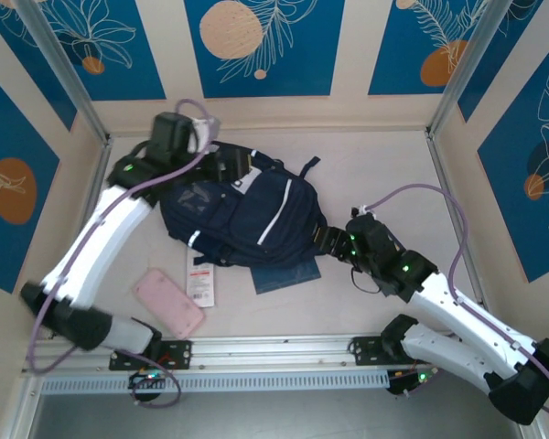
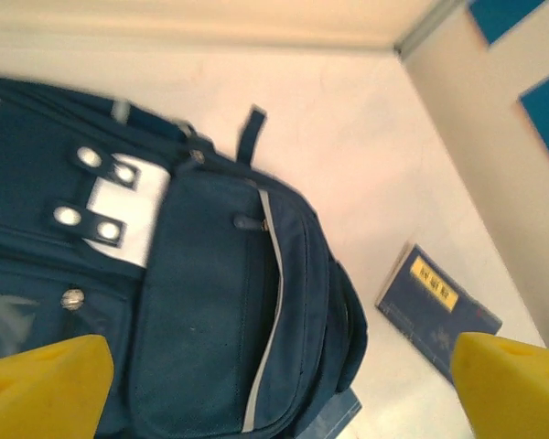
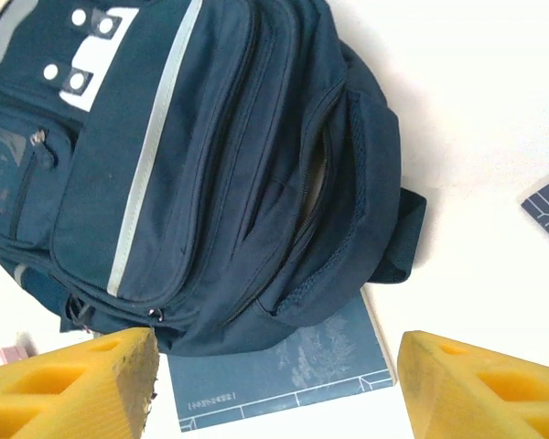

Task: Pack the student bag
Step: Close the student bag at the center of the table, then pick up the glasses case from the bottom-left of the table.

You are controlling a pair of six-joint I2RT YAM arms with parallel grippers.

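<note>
Closest to the top camera sat the arm bases (image 1: 384, 350), at the near edge of the bench (image 1: 375, 169). Beyond them the student bag (image 1: 247, 215) lay flat in the middle of the bench, with the left tool (image 1: 233, 167) over its far end and the right tool (image 1: 322, 240) at its right edge. A pink case (image 1: 169, 303) and a small white packet (image 1: 199, 279) lay left of a navy booklet (image 1: 288, 273) tucked partly under the bag's near side. From the left wrist, yellow fingers (image 2: 46, 384) stood spread wide with nothing between them, above the bag's front pocket; a navy book with a yellow label (image 2: 436, 311) lay on the bench just beside the bag. From the right wrist, that tool's fingers (image 3: 73, 389) also stood apart and empty, above the bag's side and the booklet poking out beneath it.
</note>
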